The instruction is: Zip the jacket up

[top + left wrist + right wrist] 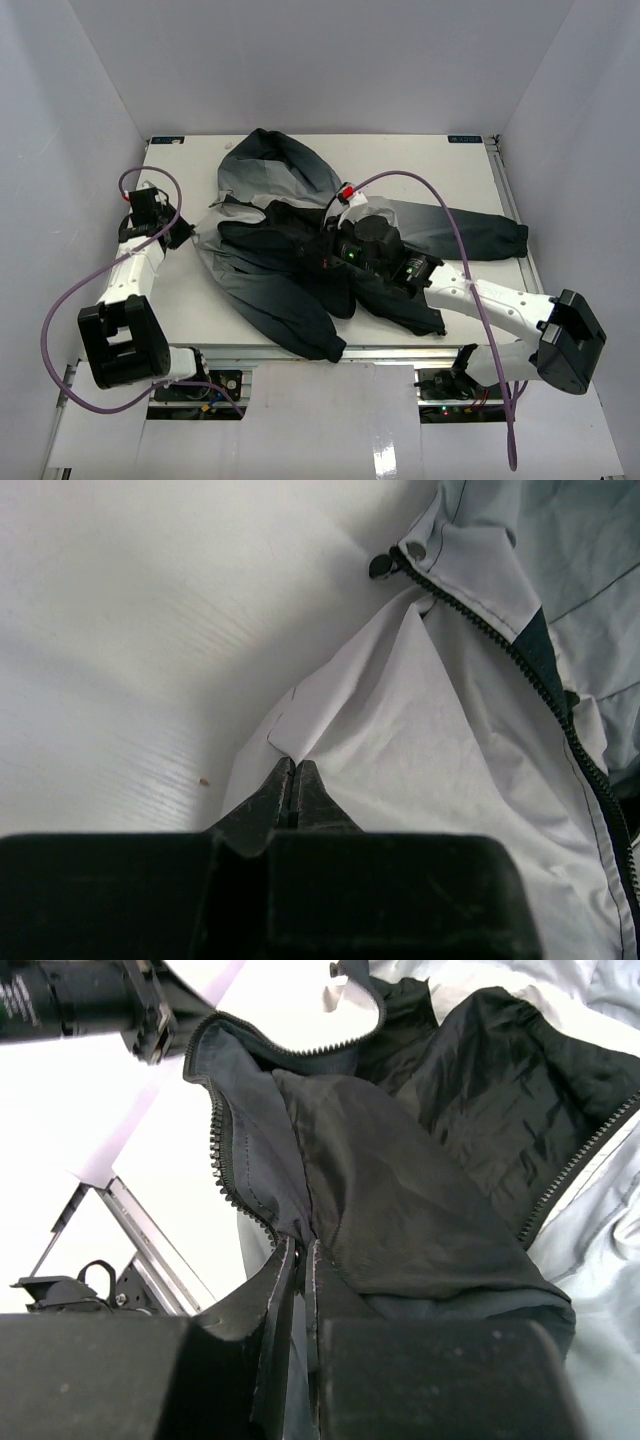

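On the white tabletop [450, 170] the grey-to-charcoal hooded fabric jacket [260, 275] lies open, lining up. Left gripper [293, 780] pinched shut on pale grey fabric; right gripper [300, 1260] clamped on the dark edge by the black zipper teeth [222, 1150] — step: aligning halves. Next, likely: bring both zipper ends together.

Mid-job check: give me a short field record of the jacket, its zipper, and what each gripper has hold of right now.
jacket: spread on the table, front open, black lining showing, hood toward the far edge
zipper: undone, its two sides lying apart
left gripper: shut on a fold of light grey fabric at the jacket's edge
right gripper: shut on dark fabric right beside the zipper teeth
task status: not zipped yet
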